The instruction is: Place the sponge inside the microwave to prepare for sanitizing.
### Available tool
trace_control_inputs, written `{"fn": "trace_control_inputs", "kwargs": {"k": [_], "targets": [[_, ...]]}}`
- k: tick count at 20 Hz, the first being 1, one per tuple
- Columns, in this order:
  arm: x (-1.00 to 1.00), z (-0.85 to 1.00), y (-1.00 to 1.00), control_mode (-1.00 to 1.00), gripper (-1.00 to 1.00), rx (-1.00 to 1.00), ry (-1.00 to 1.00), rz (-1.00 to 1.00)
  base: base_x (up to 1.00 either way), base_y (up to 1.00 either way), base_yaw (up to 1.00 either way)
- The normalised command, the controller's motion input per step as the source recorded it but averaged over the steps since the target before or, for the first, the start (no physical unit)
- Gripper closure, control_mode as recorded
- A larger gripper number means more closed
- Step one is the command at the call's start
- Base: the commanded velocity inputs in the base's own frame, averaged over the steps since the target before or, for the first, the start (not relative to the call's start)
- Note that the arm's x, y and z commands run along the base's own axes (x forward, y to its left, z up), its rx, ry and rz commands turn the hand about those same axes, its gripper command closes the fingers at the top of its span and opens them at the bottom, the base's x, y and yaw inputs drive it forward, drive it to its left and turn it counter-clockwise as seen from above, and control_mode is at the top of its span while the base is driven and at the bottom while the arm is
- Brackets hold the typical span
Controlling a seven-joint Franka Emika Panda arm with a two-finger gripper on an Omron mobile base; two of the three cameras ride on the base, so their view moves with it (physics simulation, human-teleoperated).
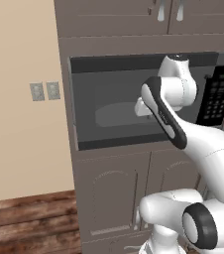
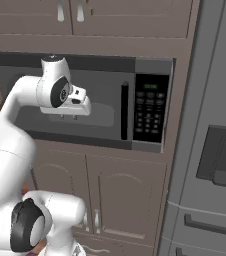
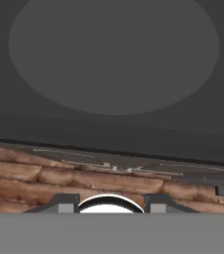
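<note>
The microwave [image 1: 114,63] [image 2: 105,65] is built into the cabinet wall at chest height. Its black keypad [image 1: 218,99] [image 2: 150,110] is on the right, with a vertical door handle [image 2: 125,111] beside it. The round turntable [image 1: 116,114] [image 3: 114,54] shows dim grey, as if behind the dark window, so the door looks shut. My gripper [image 2: 68,118] [image 3: 110,204] hangs in front of the window's middle, pointing down. Its fingertips [image 3: 64,203] stand apart with nothing between them. The sponge is out of view.
Brown cabinet doors [image 1: 114,198] [image 2: 125,200] sit under the microwave, and more cabinets are above it. The wood floor [image 1: 29,223] [image 3: 84,178] lies below. A tall grey appliance [image 2: 220,150] stands to the right. On the beige wall to the left are wall outlets [image 1: 44,91].
</note>
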Motion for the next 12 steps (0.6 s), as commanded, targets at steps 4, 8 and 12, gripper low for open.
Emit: {"fn": "trace_control_inputs", "kwargs": {"k": [4,8,12], "targets": [[-0.23,0.0,0.0,-1.0,-1.0,0.0,-0.01,0.0,0.0,0.0,0.0],[-0.72,0.0,-0.15,-1.0,-1.0,0.0,-0.09,-0.03,0.0,0.0,0.0],[-0.81,0.17,-0.29,-1.0,-1.0,0.0,-0.07,-0.12,0.0,0.0,0.0]]}}
